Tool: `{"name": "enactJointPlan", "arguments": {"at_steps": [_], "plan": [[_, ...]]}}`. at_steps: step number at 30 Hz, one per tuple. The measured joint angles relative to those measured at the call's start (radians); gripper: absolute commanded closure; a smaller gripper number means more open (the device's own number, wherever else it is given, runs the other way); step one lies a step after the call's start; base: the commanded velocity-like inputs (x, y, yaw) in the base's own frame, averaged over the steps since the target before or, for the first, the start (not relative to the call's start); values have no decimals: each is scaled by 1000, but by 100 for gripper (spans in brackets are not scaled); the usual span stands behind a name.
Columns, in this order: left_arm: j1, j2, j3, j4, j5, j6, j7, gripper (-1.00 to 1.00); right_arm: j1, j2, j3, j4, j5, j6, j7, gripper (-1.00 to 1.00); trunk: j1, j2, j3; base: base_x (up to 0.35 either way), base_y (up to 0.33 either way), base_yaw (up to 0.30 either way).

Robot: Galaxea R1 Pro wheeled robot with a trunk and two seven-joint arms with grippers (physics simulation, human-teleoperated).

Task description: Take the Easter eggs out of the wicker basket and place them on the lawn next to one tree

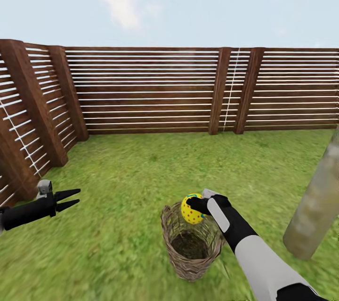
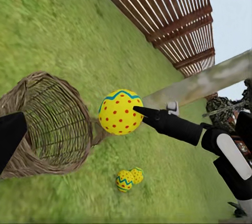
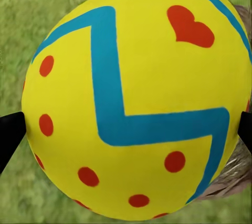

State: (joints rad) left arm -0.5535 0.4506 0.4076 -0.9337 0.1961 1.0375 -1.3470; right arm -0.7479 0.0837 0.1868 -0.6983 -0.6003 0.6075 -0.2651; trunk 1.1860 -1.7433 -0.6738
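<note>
The right gripper (image 1: 197,207) is clenched on a yellow Easter egg (image 1: 191,208), holding it just above the braided rim of the wicker basket (image 1: 190,244), over the basket's far edge. In the right wrist view the held egg (image 3: 134,98) sits between the two dark fingertips (image 3: 9,134), one at each flank, and its blue-green zigzag band, red dots and a red heart face the camera, with green grass behind and a bit of wicker (image 3: 233,174) at one side. The left wrist view shows the same egg (image 2: 121,112) pinched at the tip of the right gripper (image 2: 137,111), beside the open mouth of the basket (image 2: 50,124); what shows of the basket's inside there holds no egg, and the head view looks down into a dark hollow. Two more Easter eggs (image 2: 129,178) lie touching one another on the lawn (image 2: 47,29), on the ground below the held egg and away from the foot of the pale tree trunk (image 2: 210,82). In the head view that trunk (image 1: 318,202) rises from the grass to the right of the basket, well clear of it. The left gripper (image 1: 70,199) hangs over the lawn (image 1: 136,174) well to the left of the basket, its two pointed fingers spread apart and grasping nothing. A dark slatted wooden fence (image 1: 150,89) closes off the grass behind.
</note>
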Motion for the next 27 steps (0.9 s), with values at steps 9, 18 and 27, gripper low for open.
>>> {"name": "enactJointPlan", "arguments": {"at_steps": [9, 18, 27], "plan": [[0, 0, 0, 0, 0, 0, 0, -100, 0, 3, -1, 1, -1, -1, 0, 100, -34, 63, 29, -51, 0, -34], [0, 1, 3, 0, 1, 0, -1, -100, 0, 3, -1, 1, -1, -1, 0, 100, -54, 98, 54, -239, 0, -214], [3, 2, 5, 0, 1, -1, -45, -100, 0, 4, -1, 1, -1, -3, 0, 100, -54, 98, 63, -4, -67, -222]]}}
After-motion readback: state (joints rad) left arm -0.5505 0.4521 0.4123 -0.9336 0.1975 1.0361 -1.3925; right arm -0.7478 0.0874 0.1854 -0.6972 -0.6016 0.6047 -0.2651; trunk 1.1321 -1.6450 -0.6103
